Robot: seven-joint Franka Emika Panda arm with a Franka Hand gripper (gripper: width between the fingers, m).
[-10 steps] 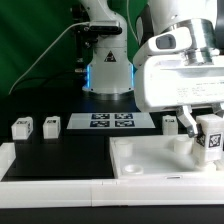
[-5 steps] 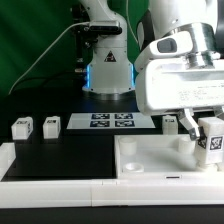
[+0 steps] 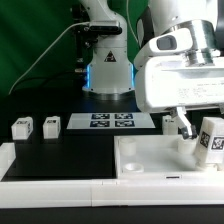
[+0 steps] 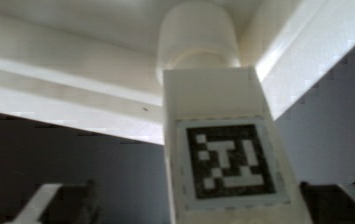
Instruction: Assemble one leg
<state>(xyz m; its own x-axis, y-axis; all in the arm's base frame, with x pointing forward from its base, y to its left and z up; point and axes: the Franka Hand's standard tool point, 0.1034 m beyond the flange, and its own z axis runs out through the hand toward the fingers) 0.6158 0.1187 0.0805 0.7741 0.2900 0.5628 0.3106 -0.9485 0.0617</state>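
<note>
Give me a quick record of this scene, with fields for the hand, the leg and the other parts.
tray: lying flat, in front
leg: tilted, over the tray's corner at the exterior view's right
hand: fingers either side of the leg; not gripping it
spare legs: three, two at the exterior view's left and one behind the tray
marker board: behind the tray

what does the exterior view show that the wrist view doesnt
Only the exterior view shows the arm's base, the marker board and two loose legs on the black table at the exterior view's left, plus the tilt of the leg under the gripper.

Only the wrist view shows that leg's tag close up, its rounded end, and the tips of the jaws to either side of it.

Both show the tagged leg and the white tray beyond it.
</note>
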